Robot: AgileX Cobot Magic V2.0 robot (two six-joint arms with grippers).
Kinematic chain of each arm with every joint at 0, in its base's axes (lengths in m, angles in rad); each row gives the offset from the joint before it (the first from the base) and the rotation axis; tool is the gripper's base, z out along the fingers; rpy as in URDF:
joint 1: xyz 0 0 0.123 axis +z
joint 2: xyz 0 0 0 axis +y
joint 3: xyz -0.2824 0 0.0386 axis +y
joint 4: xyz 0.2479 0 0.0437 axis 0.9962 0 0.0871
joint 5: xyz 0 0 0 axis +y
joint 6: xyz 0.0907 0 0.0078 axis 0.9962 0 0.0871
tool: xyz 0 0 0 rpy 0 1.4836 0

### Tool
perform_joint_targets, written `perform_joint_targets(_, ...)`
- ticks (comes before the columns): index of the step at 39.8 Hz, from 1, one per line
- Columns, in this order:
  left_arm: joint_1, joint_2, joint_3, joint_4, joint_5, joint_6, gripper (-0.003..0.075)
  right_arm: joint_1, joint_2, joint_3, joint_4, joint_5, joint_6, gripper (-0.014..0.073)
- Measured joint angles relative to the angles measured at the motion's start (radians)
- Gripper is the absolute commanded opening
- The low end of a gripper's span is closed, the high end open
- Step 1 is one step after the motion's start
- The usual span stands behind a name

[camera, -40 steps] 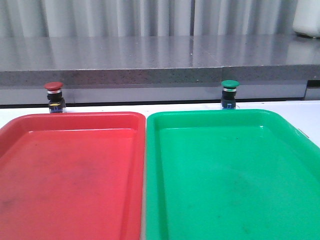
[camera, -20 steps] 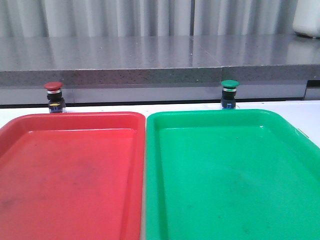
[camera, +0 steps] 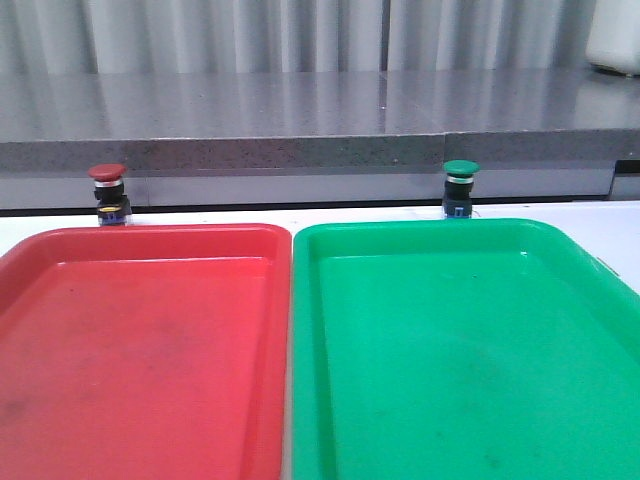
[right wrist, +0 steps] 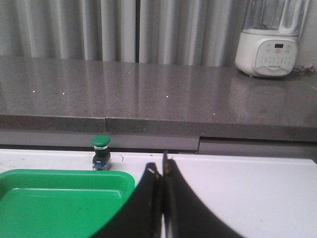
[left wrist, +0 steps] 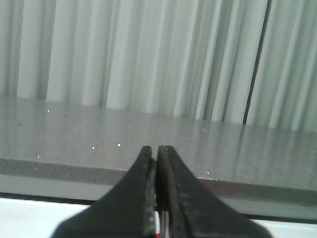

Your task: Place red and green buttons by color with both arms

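The red button [camera: 109,195] stands upright on the white table just behind the red tray [camera: 140,350]. The green button [camera: 460,188] stands upright behind the green tray [camera: 460,350]; it also shows in the right wrist view [right wrist: 101,152], beyond the green tray's corner [right wrist: 59,198]. My left gripper [left wrist: 157,148] is shut and empty, pointing at the grey counter; the red button does not show in its view. My right gripper [right wrist: 160,169] is shut and empty, off to the side of the green tray and well short of the green button. Neither arm shows in the front view.
A grey stone counter [camera: 320,120] runs behind the table, with grey curtains beyond. A white blender base [right wrist: 267,47] stands on the counter, to the right in the front view [camera: 615,40]. Both trays lie side by side and hold nothing.
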Motion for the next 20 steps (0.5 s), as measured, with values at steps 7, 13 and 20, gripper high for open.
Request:
perform_joint_targets(7,0.000,0.208,-0.128,0.000,0.112,0.002,-0.0020,0.000,0.231,-0.153,0.006,0.096,0.001,-0.0122)
perform_joint_targets(13,0.000,0.308,-0.161,0.000,0.141,0.004,-0.0019,0.000,0.355,-0.198,0.020,0.111,0.001,-0.0122)
perform_joint_targets(20,0.000,0.324,-0.162,0.000,0.145,0.005,0.0166,0.000,0.385,-0.202,0.022,0.111,0.001,-0.0044)
